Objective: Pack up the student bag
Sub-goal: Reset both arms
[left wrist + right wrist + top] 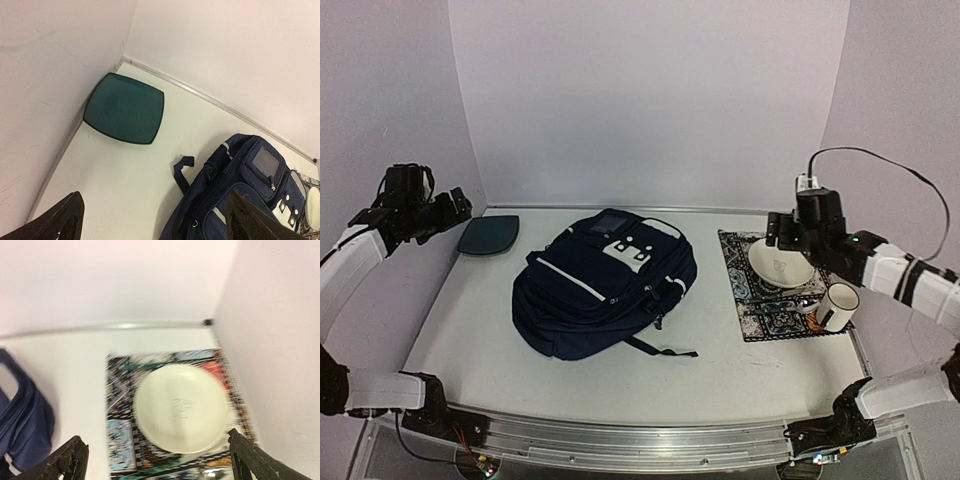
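So, quick read of where you were at on this one. The student bag (605, 285) lay flat in the middle of the table (620, 385), dead centre of the overhead frame, with its black straps trailing off toward the lower right. I couldn't tell from any view whether a pocket was unzipped, or whether anything was already inside.

Everything else sat outside the bag. A dark teal pad (488, 236) was off in the upper left, well apart from the bag. At the right of the frame a patterned mat (750, 305) carried a pale plate (780, 265) and a white mug (837, 305). If any of that was meant to go in, my guess is the packing itself was pretty much all left to do. Honestly, the pictures don't say which items belong.

On the grippers: your left gripper (154, 215) hung up near the left wall with its jaws spread wide. It had nothing between them, just bare table, a corner of the bag and the teal pad beyond. Your right gripper (157, 460) hovered above the plate, jaws just as wide, touching nothing. That view was blurry, but both fingers were clearly well apart with the plate framed between them.
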`<state>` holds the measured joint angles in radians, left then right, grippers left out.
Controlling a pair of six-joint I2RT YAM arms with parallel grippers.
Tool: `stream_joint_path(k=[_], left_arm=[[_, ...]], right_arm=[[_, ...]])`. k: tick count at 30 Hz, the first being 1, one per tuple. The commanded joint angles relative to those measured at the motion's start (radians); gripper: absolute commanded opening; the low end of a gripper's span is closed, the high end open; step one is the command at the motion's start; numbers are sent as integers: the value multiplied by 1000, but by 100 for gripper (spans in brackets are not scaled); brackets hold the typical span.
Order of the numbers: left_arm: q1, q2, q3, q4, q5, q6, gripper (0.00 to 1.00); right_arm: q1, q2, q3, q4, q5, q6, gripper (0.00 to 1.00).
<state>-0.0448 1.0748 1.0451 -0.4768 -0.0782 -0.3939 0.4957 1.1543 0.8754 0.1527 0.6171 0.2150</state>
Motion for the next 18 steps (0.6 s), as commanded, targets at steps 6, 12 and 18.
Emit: stream_joint_path(k=[6,12,18], left_arm=[[-4,-342,-19,14,-179,114,100],[-12,-468,-100,46,-201,138,100],[-12,-594,-203,102,-196,144,100]], right_arm=[[8,-410,-124,-139,115,-69,98],[9,-574,-184,-159,95,-93,98],[9,-694,-248,-199,78,-97,98]])
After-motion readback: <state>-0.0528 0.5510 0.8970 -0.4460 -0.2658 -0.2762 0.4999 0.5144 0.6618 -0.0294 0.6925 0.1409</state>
